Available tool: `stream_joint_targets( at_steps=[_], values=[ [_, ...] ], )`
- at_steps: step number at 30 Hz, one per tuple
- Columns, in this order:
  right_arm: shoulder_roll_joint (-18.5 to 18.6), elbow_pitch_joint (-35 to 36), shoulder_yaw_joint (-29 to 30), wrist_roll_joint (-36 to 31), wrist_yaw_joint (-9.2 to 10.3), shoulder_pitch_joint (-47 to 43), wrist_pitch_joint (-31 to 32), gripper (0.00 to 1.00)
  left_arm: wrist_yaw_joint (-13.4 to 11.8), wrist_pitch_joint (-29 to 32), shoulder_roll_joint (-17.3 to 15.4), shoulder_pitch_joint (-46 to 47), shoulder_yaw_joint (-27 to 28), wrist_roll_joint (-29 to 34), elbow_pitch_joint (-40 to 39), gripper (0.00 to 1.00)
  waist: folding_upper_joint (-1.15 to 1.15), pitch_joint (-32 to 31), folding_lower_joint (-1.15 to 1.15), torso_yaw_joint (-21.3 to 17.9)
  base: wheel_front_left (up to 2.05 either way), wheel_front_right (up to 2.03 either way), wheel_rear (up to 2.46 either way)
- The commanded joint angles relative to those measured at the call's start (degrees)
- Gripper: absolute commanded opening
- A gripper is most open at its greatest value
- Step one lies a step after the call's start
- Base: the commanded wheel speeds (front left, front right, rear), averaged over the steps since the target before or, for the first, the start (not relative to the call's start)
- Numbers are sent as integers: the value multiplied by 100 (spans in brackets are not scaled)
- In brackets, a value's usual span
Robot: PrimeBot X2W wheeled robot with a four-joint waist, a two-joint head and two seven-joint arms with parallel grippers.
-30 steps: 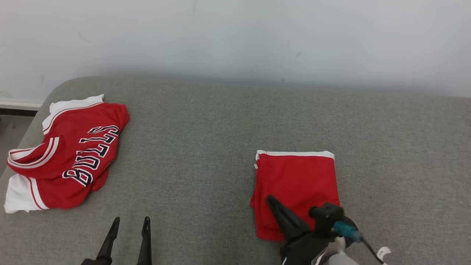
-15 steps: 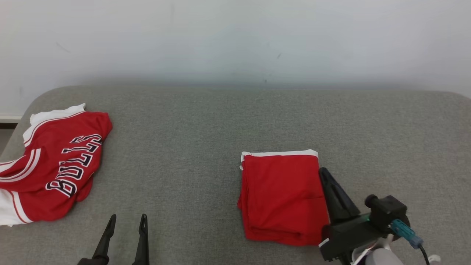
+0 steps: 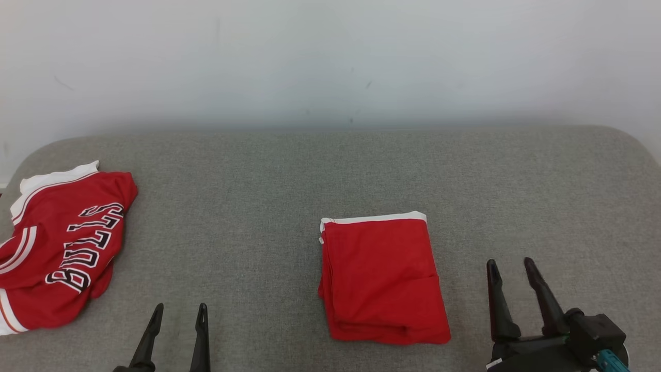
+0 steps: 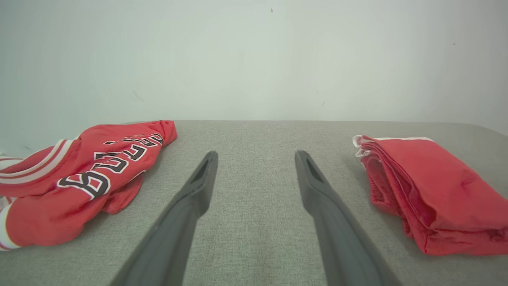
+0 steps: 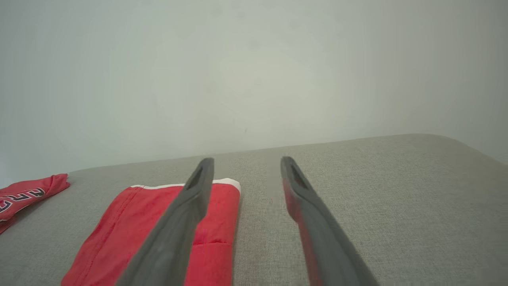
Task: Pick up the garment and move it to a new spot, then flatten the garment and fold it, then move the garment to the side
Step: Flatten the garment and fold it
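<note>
Garment (image 3: 379,279): red, folded into a rectangle with a white edge, flat on the grey tabletop (image 3: 258,170).
Right hand (image 3: 509,261): just right of the garment, not touching it; fingers apart, empty.
Left hand (image 3: 181,307): fingers spread, empty.
Jersey (image 3: 62,248): crumpled at the far left.

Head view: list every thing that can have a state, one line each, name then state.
Red garment: folded into a neat rectangle, lying flat on the grey surface, touched by no gripper.
Jersey: unfolded and rumpled, at the surface's left end.
Left gripper: open, empty.
Right gripper: open, empty, just right of the folded piece, not touching it.
</note>
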State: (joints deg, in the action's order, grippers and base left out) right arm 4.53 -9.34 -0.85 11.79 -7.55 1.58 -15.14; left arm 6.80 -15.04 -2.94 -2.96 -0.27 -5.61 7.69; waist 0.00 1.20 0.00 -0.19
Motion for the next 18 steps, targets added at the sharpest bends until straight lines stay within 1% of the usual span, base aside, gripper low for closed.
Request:
stream_joint_targets(
  at_steps=[1,5,8,13,18],
  values=[
    [-55,104,37,-67,14,-77,-7,100,-9,-11,9,-40,-21,62,-34,100,0,-12,0,-17,0,0,0],
    [-96,270,-4,-259,14,-179,-7,100,-23,-11,9,-47,-33,151,-106,100,0,-14,0,-48,0,0,0],
    [-117,329,32,-343,14,-199,-7,100,-82,-11,8,-96,-62,195,-191,100,0,-17,0,-55,0,0,0],
    [-151,268,144,-390,14,-302,-7,100,-225,-11,8,-171,-124,282,-330,100,0,-33,0,-9,0,0,0],
    [-167,188,188,-438,14,-363,-7,100,-263,-11,8,-200,-66,222,-362,100,0,-44,0,23,0,0,0]
  ],
)
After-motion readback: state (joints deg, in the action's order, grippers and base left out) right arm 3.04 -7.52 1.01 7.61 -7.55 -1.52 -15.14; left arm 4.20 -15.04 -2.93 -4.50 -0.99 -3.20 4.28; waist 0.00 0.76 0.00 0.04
